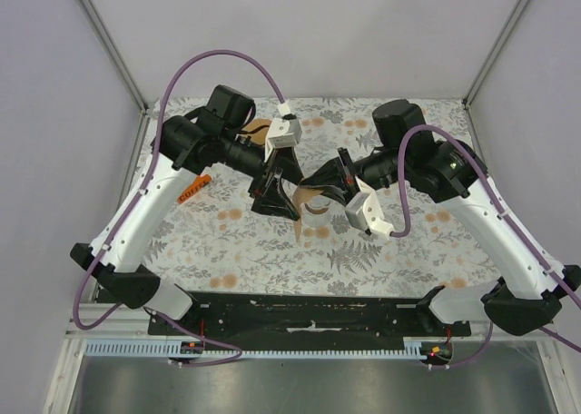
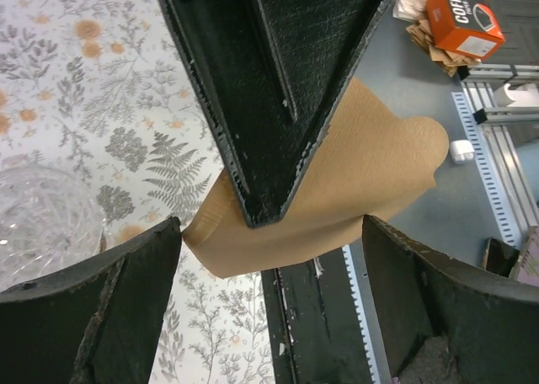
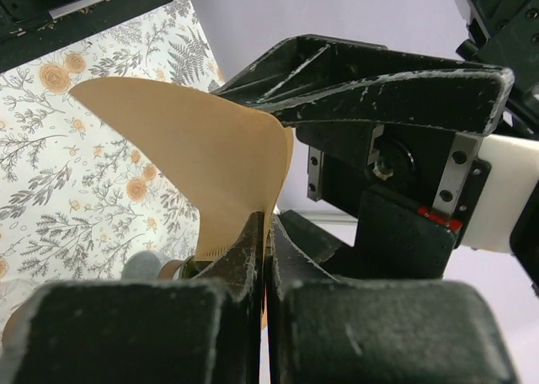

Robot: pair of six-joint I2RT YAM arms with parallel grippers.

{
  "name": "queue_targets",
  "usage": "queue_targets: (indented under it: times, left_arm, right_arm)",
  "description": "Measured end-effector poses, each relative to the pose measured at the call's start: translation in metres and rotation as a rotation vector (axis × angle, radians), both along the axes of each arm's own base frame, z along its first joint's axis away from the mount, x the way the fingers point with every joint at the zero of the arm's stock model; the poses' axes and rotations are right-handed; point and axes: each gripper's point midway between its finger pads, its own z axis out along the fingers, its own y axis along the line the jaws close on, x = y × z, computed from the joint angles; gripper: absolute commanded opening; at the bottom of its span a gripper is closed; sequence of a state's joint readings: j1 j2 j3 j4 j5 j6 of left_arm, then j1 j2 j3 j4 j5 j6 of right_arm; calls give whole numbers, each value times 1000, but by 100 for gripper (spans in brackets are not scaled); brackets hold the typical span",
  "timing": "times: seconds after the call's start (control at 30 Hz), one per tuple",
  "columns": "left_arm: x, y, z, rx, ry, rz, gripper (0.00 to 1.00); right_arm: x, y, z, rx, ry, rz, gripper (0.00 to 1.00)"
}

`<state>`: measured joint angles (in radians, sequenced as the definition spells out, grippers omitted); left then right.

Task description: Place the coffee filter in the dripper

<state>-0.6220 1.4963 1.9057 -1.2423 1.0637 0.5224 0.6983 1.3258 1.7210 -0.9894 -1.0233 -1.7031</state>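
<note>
**Filter held in the air, dripper just beside and below**

The right gripper (image 3: 268,241) has its two fingers pressed together on the brown paper coffee filter (image 2: 370,173), pinching it near the crimped edge. The filter hangs in the air at the middle of the top view, between the two wrists. It does not rest on the flowered tablecloth (image 1: 227,251).

The left gripper (image 2: 271,228) stands apart and clamps nothing. In its own wrist view one finger is at the lower left and the other at the lower right. The filter and the tip of the right gripper lie between them. The lower left corner of the paper comes up to the finger on that side, but I cannot tell whether it touches.

The filter is folded flat, like a fan. In the left wrist view its long axis runs from the lower left to the upper right of the frame.

The glass dripper (image 2: 38,220) stands on the cloth at the left edge of that view, to the side of the filter and lower. In the top view it shows only faintly, just under the paper toward the bottom of the frame. I judge that the coming move goes downward and a little sideways. The right arm, which holds the paper, is the nearer one. The flat filter probably must be opened first, and the spread left fingers seem placed to take it over from the right gripper.
</note>
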Motion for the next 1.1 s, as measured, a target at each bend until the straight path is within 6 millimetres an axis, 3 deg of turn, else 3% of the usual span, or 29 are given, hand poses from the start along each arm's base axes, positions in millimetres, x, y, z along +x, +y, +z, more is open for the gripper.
queue_targets:
  times: [0.1, 0.13, 0.23, 0.33, 0.4, 0.47, 0.6, 0.77, 0.87, 1.03, 1.1]
  left_arm:
    - [-3, -4, -4, -3, 28, -26, 93]
    - [-3, -5, -4, -5, 36, -32, 87]
    - [-5, -7, -4, -17, 51, -53, 47]
    - [-7, -7, -4, -27, 47, -68, 16]
    - [-9, -6, -3, -33, 42, -80, 2]
    - [-9, -6, -3, -34, 41, -82, 2]
    - [-9, -4, -6, -19, 42, -73, 2]
    - [-3, -2, -10, 16, 23, -30, 2]
    - [7, -2, -12, 44, 6, 28, 2]
    - [29, 0, -16, 96, -30, 157, 2]
    - [39, 2, -15, 112, -46, 210, 2]
  right_arm:
    - [-1, 1, 0, 4, -2, 13, 0]
    - [-2, 2, 0, 7, -3, 19, 0]
    - [-4, 2, 2, 15, -4, 32, 0]
    - [-6, 2, 3, 22, 1, 45, 0]
    - [-7, 3, 3, 23, 1, 48, 0]
    - [-7, 4, 2, 21, 9, 51, 6]
    - [-5, 5, 2, 22, 28, 40, 44]
    - [11, 3, 0, 75, 92, -79, 73]
    - [29, -11, 0, 136, 211, -236, 76]
    - [54, -40, 23, 268, 485, -438, 73]
    - [58, -48, 31, 313, 621, -485, 80]
